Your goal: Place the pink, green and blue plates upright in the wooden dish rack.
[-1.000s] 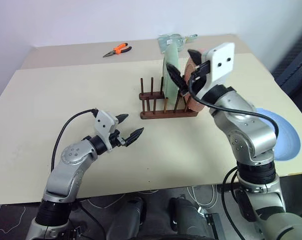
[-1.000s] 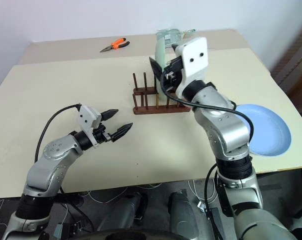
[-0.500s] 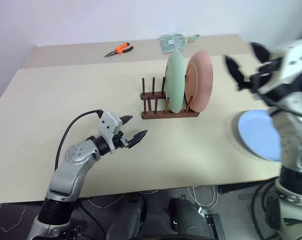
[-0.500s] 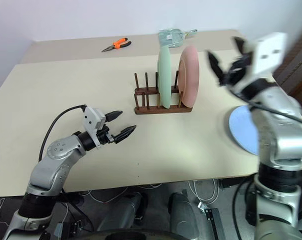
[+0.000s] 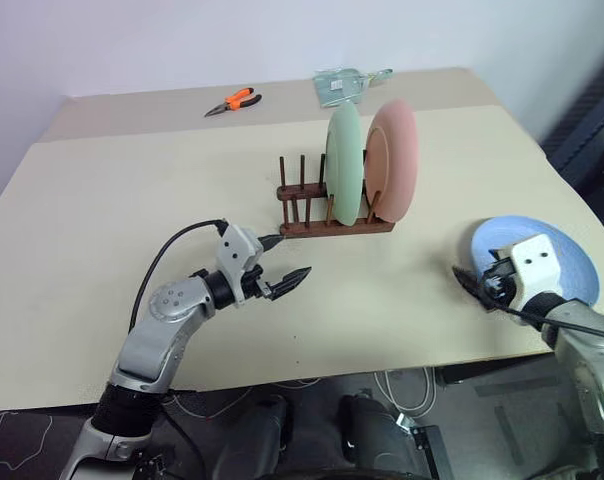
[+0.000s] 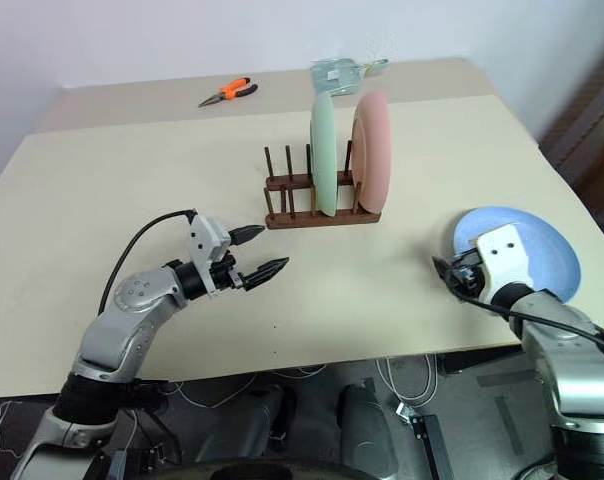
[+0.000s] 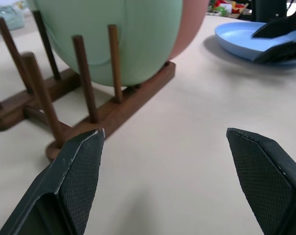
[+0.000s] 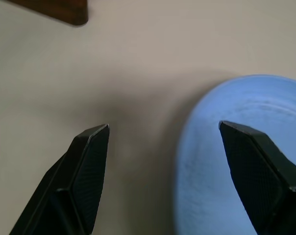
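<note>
With its jaws wide open and holding nothing, the right gripper [image 8: 162, 171] has swung down from the wooden dish rack [image 5: 334, 225], where the pink plate [image 5: 394, 160] and green plate [image 5: 343, 165] now stand, to the flat blue plate [image 5: 542, 260], likely next, while the left gripper [image 5: 287, 262] waits open.

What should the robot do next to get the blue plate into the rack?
Probably ease the right tool forward so its open fingers straddle the blue plate's near rim, then close. That plate lies flat on the table, while the green plate and pink plate already stand in the wooden rack.
</note>
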Available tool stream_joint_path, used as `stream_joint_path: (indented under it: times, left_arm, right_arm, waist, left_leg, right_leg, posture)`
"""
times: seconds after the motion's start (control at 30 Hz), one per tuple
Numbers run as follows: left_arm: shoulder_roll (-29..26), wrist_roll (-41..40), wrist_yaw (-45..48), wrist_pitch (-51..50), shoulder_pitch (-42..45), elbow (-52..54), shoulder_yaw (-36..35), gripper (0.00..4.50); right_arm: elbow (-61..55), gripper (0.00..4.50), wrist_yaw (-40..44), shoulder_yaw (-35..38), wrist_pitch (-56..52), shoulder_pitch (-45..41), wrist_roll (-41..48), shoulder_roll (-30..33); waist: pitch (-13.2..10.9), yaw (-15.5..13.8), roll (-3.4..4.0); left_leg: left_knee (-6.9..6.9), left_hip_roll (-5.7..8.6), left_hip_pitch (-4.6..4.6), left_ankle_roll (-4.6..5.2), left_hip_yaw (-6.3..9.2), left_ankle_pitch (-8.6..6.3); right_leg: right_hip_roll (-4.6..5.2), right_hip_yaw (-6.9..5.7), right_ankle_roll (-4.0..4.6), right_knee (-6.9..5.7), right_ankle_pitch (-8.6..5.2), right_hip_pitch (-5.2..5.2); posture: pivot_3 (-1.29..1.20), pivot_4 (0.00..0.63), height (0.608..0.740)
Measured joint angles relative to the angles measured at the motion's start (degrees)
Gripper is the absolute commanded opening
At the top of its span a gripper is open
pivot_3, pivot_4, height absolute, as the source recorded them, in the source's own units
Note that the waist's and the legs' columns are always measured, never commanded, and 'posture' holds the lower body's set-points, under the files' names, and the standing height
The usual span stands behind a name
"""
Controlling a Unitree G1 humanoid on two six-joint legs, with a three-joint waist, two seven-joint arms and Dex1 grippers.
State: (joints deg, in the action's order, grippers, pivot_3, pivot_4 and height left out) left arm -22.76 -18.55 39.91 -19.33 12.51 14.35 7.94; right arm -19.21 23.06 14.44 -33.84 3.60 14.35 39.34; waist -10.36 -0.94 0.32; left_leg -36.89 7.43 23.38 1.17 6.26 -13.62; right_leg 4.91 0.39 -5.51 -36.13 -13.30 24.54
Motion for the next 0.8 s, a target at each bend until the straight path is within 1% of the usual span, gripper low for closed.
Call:
stream_joint_path:
  times: [0.07,0.23,0.27,0.37,0.5,0.57,0.63,0.7,0.8]
  left_arm:
    - [0.00,0.09,-0.04,-0.04,-0.06,0.06,0.24,4.10]
    - [0.00,0.16,-0.16,-0.41,-0.58,1.72,0.42,4.10]
    - [-0.02,0.16,-0.19,-0.45,-0.63,1.96,0.40,4.10]
    - [-0.06,0.17,-0.19,-0.53,-0.88,2.18,0.40,4.10]
    - [-0.28,0.39,-0.19,-0.59,-0.95,2.18,0.38,4.10]
    - [-0.42,0.50,-0.29,-0.53,-0.94,2.13,0.25,4.10]
    - [-0.59,0.67,-0.52,-0.36,-0.73,1.68,0.14,4.10]
    - [-0.73,0.98,-0.69,0.00,-0.58,1.24,-0.15,4.10]
    - [-0.77,1.77,-1.87,1.45,-0.13,-1.09,-2.11,4.10]
  right_arm:
    - [1.72,2.88,-1.33,-1.02,-0.04,-0.45,-2.01,-0.08]
    - [5.99,0.27,-3.79,-1.43,0.44,-2.81,-5.15,-0.37]
    - [6.06,0.07,-4.22,-1.41,0.53,-3.36,-5.46,-0.50]
    - [6.06,0.07,-4.86,-0.68,0.48,-5.09,-5.66,-1.51]
    - [4.49,0.07,-5.47,0.92,0.42,-11.54,-2.69,-4.94]
    - [2.37,0.07,-5.88,2.43,0.90,-17.67,-0.19,-6.09]
    - [-1.48,0.07,-6.77,5.08,1.56,-27.26,4.74,-7.76]
    - [-4.46,0.07,-7.00,6.30,1.76,-32.32,8.13,-8.43]
    - [-6.31,0.07,-8.60,7.27,-0.81,-42.98,18.83,-13.04]
  waist:
    - [0.00,-0.03,-0.01]
    - [0.00,0.14,-0.02]
    - [0.00,0.17,-0.02]
    - [0.01,0.18,-0.03]
    - [-0.02,0.36,0.01]
    - [-0.02,0.35,0.03]
    - [-0.03,0.23,0.03]
    - [-0.02,0.09,-0.07]
    - [-0.03,0.22,-0.08]
  left_leg:
    - [-0.01,0.01,0.00,0.00,0.00,0.00]
    - [0.00,-0.02,-0.01,-0.01,0.00,0.00]
    - [0.00,-0.02,-0.01,0.00,0.00,0.00]
    - [-0.01,-0.02,-0.01,0.00,0.00,0.00]
    - [-0.01,-0.03,-0.01,0.00,-0.01,0.00]
    - [-0.01,-0.03,0.00,-0.01,-0.01,0.00]
    - [0.01,-0.04,0.01,-0.01,0.00,0.00]
    - [0.03,-0.07,0.00,-0.02,0.09,-0.01]
    - [0.02,-0.07,0.01,-0.03,0.09,-0.01]
  right_leg:
    - [0.00,0.00,0.00,0.01,0.00,-0.01]
    - [-0.03,-0.01,-0.01,0.00,0.01,-0.01]
    - [-0.03,-0.01,-0.01,-0.01,0.01,-0.01]
    - [-0.04,-0.01,-0.01,-0.01,0.01,-0.01]
    - [-0.07,0.02,-0.02,-0.02,0.03,0.02]
    - [-0.08,0.02,-0.03,-0.03,0.04,0.04]
    - [-0.10,0.02,-0.04,-0.03,0.04,0.05]
    - [-0.12,-0.05,-0.04,-0.01,0.04,0.01]
    - [-0.12,-0.03,-0.03,0.00,0.06,0.03]
  posture:
    - [0.00,0.150,0.740]
    - [0.00,0.150,0.740]
    - [0.00,0.150,0.740]
    - [0.00,0.150,0.740]
    - [0.00,0.150,0.740]
    - [0.00,0.150,0.740]
    - [0.00,0.150,0.740]
    - [0.00,0.150,0.740]
    - [0.00,0.150,0.740]
